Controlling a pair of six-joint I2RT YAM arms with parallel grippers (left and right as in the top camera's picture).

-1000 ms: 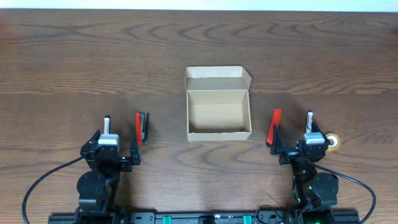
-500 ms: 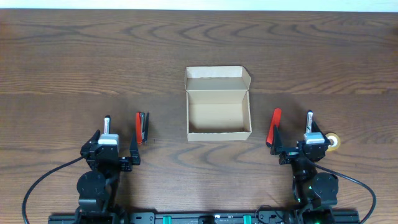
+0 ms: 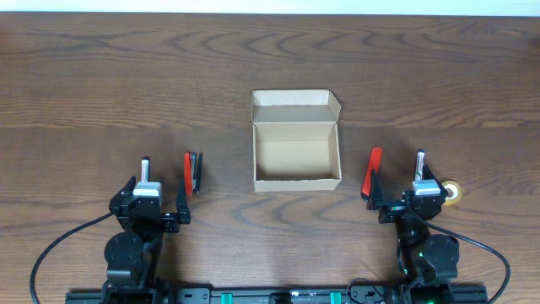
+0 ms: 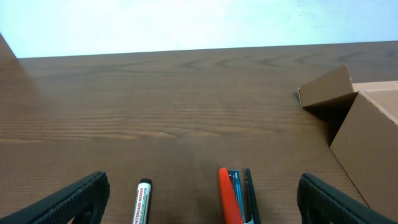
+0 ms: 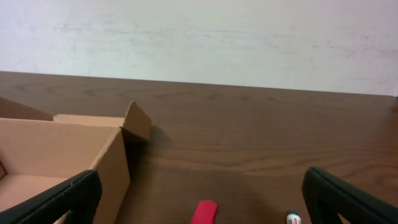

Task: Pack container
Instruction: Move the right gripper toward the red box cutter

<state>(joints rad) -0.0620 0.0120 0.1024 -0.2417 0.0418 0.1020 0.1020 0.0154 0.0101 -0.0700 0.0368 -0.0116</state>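
The container is an open light-brown cardboard box in the middle of the table, its flap lid folded back. It looks empty. My left gripper is open and empty at the near left. A whiteboard marker and a red stapler lie just ahead of it; both show between its fingers in the left wrist view, the marker and the stapler. My right gripper is open and empty at the near right, with a red tool and a second marker ahead of it.
A roll of yellowish tape lies right of my right gripper. The box corner shows at the right of the left wrist view and its side wall at the left of the right wrist view. A pale wall lies beyond the table's far edge.
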